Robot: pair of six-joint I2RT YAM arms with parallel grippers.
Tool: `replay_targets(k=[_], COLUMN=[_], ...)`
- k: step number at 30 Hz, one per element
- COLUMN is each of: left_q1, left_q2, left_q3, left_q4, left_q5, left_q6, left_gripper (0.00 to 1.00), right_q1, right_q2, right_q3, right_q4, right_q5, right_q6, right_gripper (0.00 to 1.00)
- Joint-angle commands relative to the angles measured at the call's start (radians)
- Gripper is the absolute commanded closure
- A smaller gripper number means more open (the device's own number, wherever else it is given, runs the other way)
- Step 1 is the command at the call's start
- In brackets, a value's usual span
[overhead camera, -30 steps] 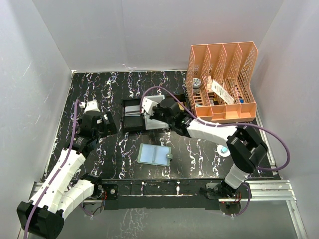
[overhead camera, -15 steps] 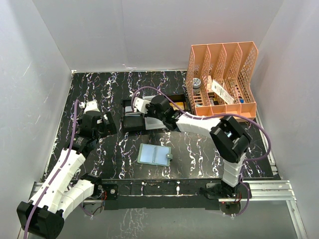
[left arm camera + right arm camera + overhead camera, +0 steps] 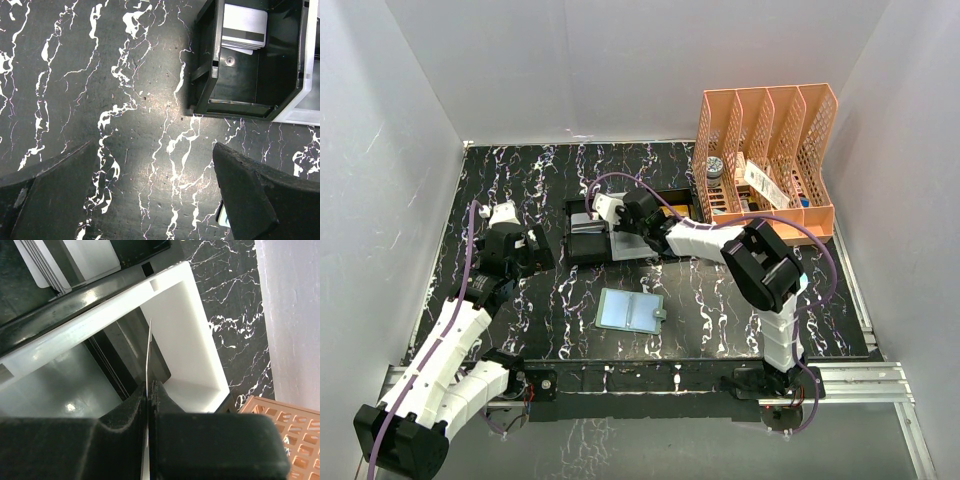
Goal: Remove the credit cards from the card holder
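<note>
The card holder [image 3: 630,311] lies open and flat on the table in the top view, its pale blue-green inside facing up. My right gripper [image 3: 149,388] is shut on a thin credit card [image 3: 149,342], seen edge-on, held over the white tray [image 3: 197,347]. In the top view that gripper [image 3: 604,213] is over the trays at the back middle. Other light cards [image 3: 243,27] lie in the black tray [image 3: 212,75]. My left gripper [image 3: 152,152] is open and empty above bare table, left of the black tray, and also shows in the top view [image 3: 520,246].
An orange file rack [image 3: 765,165] with small items stands at the back right. The black tray [image 3: 582,240] and white tray [image 3: 632,244] sit side by side beyond the wallet. White walls enclose the table on three sides.
My right arm's elbow has swung left and its gripper has shifted a little left over the trays, still holding the card. The left arm and the wallet have not moved.
</note>
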Motion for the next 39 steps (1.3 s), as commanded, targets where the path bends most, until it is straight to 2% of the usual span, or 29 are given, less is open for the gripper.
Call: replay_targets(k=[1, 9, 13, 20, 23, 33, 39], left_q1=[0.006, 0.005, 0.006, 0.006, 0.010, 0.016, 0.018], left_q2=[-0.001, 0.005, 0.010, 0.019, 0.024, 0.030, 0.034], left_q3=[0.015, 0.015, 0.016, 0.016, 0.017, 0.018, 0.015], left_q4=[-0.014, -0.012, -0.010, -0.010, -0.008, -0.007, -0.005], left_q5=[-0.025, -0.025, -0.022, -0.021, -0.017, -0.005, 0.002], left_q6=[0.000, 0.003, 0.004, 0.008, 0.009, 0.012, 0.013], left_gripper=[0.01, 0.01, 0.01, 0.01, 0.01, 0.01, 0.01], right_q1=[-0.007, -0.007, -0.006, -0.008, -0.012, -0.032, -0.037], right_q2=[0.011, 0.081, 0.101, 0.073, 0.056, 0.064, -0.006], right_q3=[0.065, 0.106, 0.123, 0.125, 0.122, 0.155, 0.140], right_q4=[0.061, 0.045, 0.018, -0.009, -0.005, -0.021, -0.003], right_q5=[0.037, 0.050, 0.045, 0.006, -0.034, -0.083, -0.151], right_q6=[-0.027, -0.043, -0.046, -0.017, 0.003, 0.047, 0.123], right_gripper=[1.00, 1.00, 0.95, 0.67, 0.58, 0.53, 0.49])
